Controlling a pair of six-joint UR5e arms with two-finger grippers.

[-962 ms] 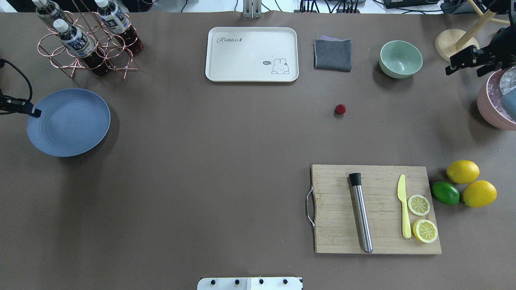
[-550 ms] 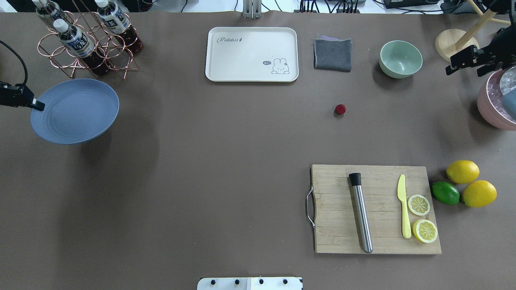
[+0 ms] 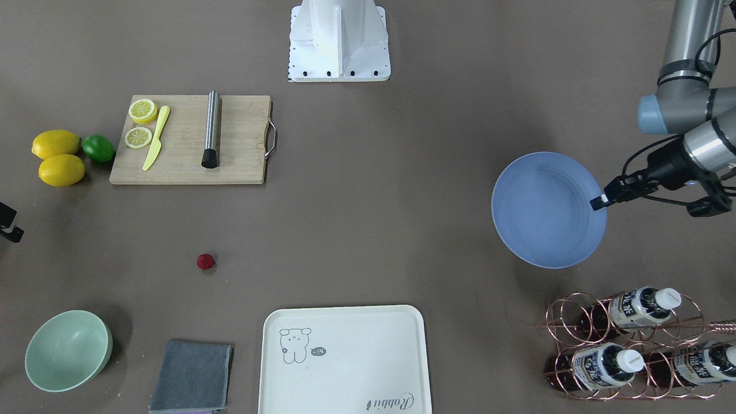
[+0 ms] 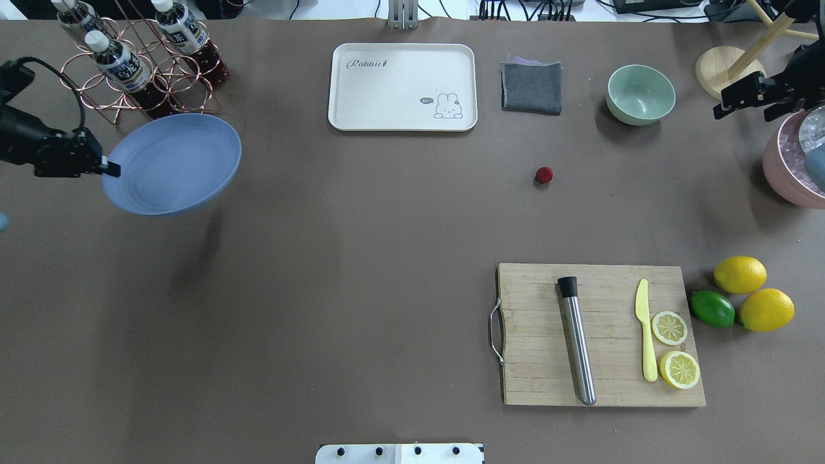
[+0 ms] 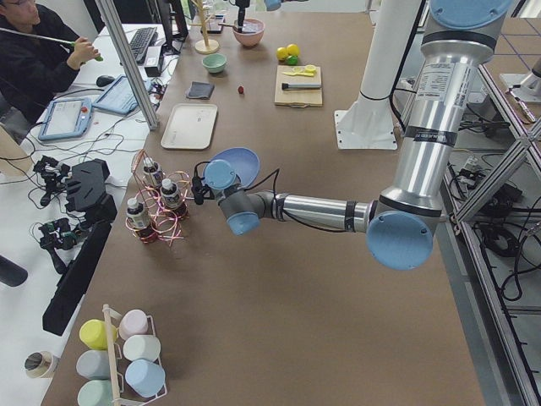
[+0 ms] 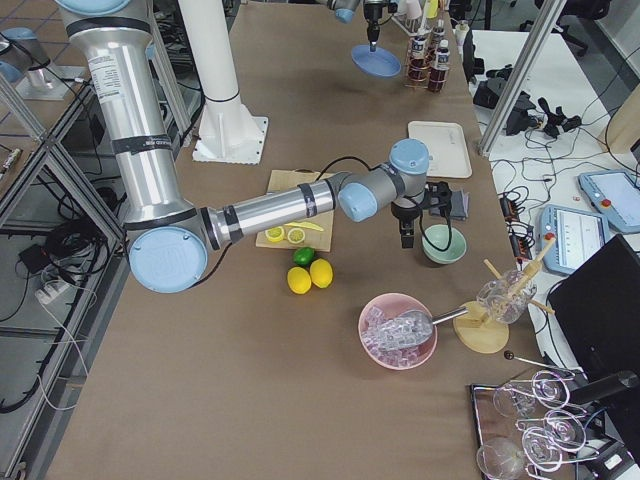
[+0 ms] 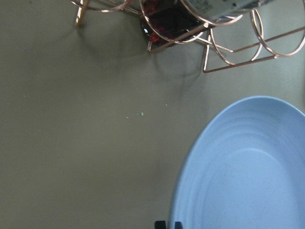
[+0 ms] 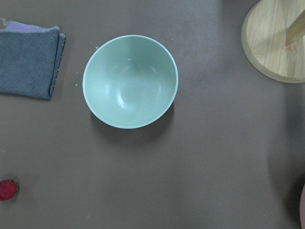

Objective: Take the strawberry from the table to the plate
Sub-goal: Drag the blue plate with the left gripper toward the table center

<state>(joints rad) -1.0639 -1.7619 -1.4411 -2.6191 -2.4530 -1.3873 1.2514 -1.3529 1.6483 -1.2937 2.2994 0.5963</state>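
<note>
The strawberry (image 4: 544, 174) lies alone on the table (image 4: 361, 258), between the grey cloth and the cutting board; it also shows small and dark red in the front view (image 3: 206, 261) and at the right wrist view's lower left corner (image 8: 7, 189). My left gripper (image 4: 111, 169) is shut on the near-left rim of the blue plate (image 4: 174, 161), which hangs tilted above the table beside the bottle rack. The left wrist view shows the plate (image 7: 248, 176) from above, with the fingertips at the bottom edge. My right gripper (image 4: 741, 116) hovers open at the far right, holding nothing.
A copper rack of bottles (image 4: 138, 64) stands just behind the plate. Further along the back are a cream tray (image 4: 403, 87), a grey cloth (image 4: 532, 87) and a mint bowl (image 4: 640, 94). The cutting board (image 4: 602, 335), lemons (image 4: 740, 274) and a pink bowl (image 4: 796, 167) fill the right side.
The left gripper has lifted the plate and carried it to the right, towards the table's middle, tilting it. The strawberry and the right arm have stayed put.
</note>
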